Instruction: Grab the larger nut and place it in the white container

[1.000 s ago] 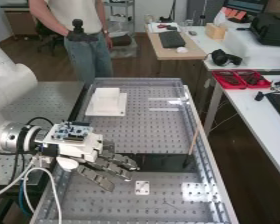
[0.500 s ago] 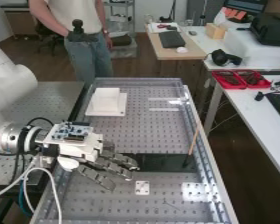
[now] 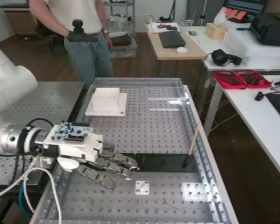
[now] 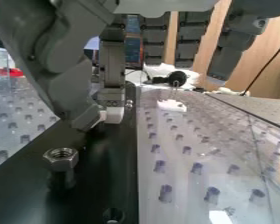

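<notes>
Over the bench [image 3: 117, 135], high view: the hand [image 3: 101, 167] hangs palm down, fingers stretched out and spread, nothing clamped in them
White container [image 3: 107, 97]: well apart from the hand, towards the far end of the bench, on a flat white base
Dark strip [image 3: 165, 162]: runs across the bench just beside the fingertips, and is likely slick, so a nudged nut would skate
Nut, wrist view: the hex nut [image 4: 61, 157] sits on the dark strip, hole upward, near the thumb [image 4: 57, 67] but touching nothing of the hand; what shows under it may be a stub or its own reflection
Weight and feel: probably metal, heavy for its bulk, fully stiff, not fragile, smooth enough to slip from a slanted pinch
Where to hold: two opposite flats, thumb on one and a finger on the other, low down; corners would let it twist out
Thumb and finger: tips together, needing to open and straddle the nut before closing evenly
</notes>
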You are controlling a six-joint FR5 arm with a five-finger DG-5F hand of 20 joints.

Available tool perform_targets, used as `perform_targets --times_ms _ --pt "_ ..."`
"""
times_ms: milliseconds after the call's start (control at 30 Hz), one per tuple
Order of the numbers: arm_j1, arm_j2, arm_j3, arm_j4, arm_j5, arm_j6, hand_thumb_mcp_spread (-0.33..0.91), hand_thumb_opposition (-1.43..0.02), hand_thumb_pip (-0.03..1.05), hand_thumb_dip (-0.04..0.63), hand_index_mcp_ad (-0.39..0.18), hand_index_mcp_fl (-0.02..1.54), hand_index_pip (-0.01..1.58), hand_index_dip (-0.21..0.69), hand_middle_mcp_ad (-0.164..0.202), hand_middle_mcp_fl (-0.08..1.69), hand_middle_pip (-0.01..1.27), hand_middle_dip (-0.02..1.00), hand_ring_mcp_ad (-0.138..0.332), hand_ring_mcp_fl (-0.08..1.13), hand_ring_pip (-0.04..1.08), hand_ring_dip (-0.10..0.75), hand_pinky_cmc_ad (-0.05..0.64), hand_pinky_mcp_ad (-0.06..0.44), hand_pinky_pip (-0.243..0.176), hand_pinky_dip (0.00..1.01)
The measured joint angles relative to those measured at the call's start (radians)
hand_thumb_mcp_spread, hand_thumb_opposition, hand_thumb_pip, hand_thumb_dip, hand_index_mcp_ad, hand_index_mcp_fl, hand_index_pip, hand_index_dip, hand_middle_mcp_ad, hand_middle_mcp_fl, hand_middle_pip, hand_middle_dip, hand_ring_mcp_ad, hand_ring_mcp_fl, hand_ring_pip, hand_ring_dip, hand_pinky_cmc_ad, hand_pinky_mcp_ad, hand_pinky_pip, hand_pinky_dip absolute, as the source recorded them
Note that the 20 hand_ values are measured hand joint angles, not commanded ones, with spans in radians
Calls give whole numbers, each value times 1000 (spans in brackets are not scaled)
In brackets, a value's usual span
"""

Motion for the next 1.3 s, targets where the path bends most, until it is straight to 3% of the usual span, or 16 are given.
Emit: perform_targets --times_ms 167,267,767,1300 --pt "1 2 -2 7 4 7 288 -829 843 199 -131 264 1520 -91 82 2 127 155 143 0 230 58 314 278 -93 672" --pt "2 5 -3 17 9 17 269 -822 803 197 -101 370 1520 -91 86 2 127 155 143 0 227 61 314 278 -93 672" --pt "36 68 6 35 21 56 272 -827 803 197 -87 367 1522 -87 86 3 136 155 133 0 225 61 312 279 -93 672" --pt "212 182 -18 12 -48 137 272 -827 803 197 -84 367 1524 -87 82 21 133 155 133 0 182 61 312 278 -93 667"
